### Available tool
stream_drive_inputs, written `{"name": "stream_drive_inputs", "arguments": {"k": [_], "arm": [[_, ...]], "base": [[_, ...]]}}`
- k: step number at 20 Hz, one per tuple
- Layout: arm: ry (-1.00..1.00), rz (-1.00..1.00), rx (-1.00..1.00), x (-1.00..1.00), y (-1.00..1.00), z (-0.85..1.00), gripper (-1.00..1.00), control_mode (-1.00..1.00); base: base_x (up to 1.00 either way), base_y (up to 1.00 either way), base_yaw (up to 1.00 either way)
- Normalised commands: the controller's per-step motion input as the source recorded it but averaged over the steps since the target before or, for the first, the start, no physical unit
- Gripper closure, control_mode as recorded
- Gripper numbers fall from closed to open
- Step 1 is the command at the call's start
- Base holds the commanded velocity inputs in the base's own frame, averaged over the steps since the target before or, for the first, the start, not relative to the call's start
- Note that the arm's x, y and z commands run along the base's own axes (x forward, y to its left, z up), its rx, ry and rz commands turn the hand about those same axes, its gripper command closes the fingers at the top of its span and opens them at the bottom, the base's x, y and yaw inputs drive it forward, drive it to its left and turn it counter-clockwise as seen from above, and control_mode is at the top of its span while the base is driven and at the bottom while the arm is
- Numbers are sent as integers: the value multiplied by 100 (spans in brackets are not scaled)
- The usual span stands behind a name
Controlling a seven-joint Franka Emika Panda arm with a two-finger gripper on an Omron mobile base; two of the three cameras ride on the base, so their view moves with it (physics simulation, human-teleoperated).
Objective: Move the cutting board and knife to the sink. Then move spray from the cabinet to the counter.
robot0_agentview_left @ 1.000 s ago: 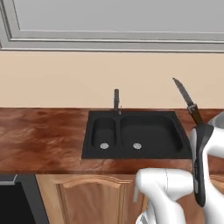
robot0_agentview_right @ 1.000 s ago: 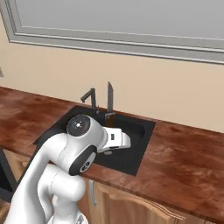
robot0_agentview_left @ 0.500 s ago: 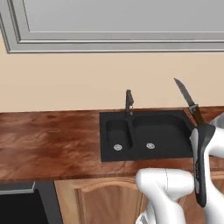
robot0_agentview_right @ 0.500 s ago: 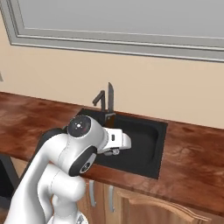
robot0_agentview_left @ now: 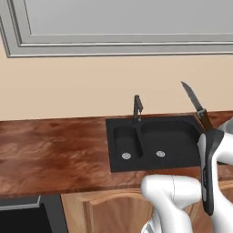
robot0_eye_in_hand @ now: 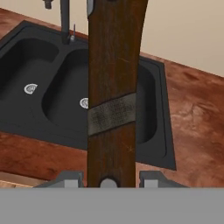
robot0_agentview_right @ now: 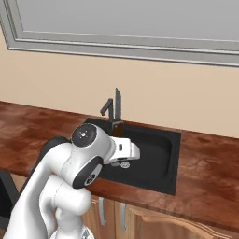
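My gripper (robot0_agentview_left: 208, 130) is shut on the dark brown handle of the knife (robot0_agentview_left: 195, 103), whose thin silver blade points up and back toward the wall. It hangs above the right end of the black double-basin sink (robot0_agentview_left: 173, 136). From the right base the knife (robot0_agentview_right: 117, 112) stands upright by the faucet (robot0_agentview_right: 108, 106), over the sink (robot0_agentview_right: 154, 149). In the hand view the knife handle (robot0_eye_in_hand: 113, 87) runs up between my gripper (robot0_eye_in_hand: 111, 181), with both basins of the sink (robot0_eye_in_hand: 39, 57) below. The reddish-brown counter (robot0_agentview_left: 54, 150) runs along both sides. The cutting board is out of view.
A slim dark faucet (robot0_agentview_left: 137, 107) rises at the sink's back edge. A grey framed panel (robot0_agentview_left: 127, 22) hangs on the beige wall above. Wooden cabinet doors (robot0_agentview_left: 113, 214) sit under the counter, with a dark appliance (robot0_agentview_left: 18, 223) at the lower left.
The whole scene slid right in both base views, so the base has driven left along the counter, mostly in the first half second. The knife stays upright in my gripper.
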Motion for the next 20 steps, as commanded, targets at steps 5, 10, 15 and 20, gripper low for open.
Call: {"name": "stream_drive_inputs", "arguments": {"k": [5, 10, 15, 20], "arm": [[0, 0, 0, 0, 0, 0, 100, 100], [0, 0, 0, 0, 0, 0, 100, 100], [0, 0, 0, 0, 0, 0, 100, 100], [0, 0, 0, 0, 0, 0, 100, 100]], "base": [[77, -33, -1], [100, -10, 0], [60, -1, 0], [0, 0, 0]]}}
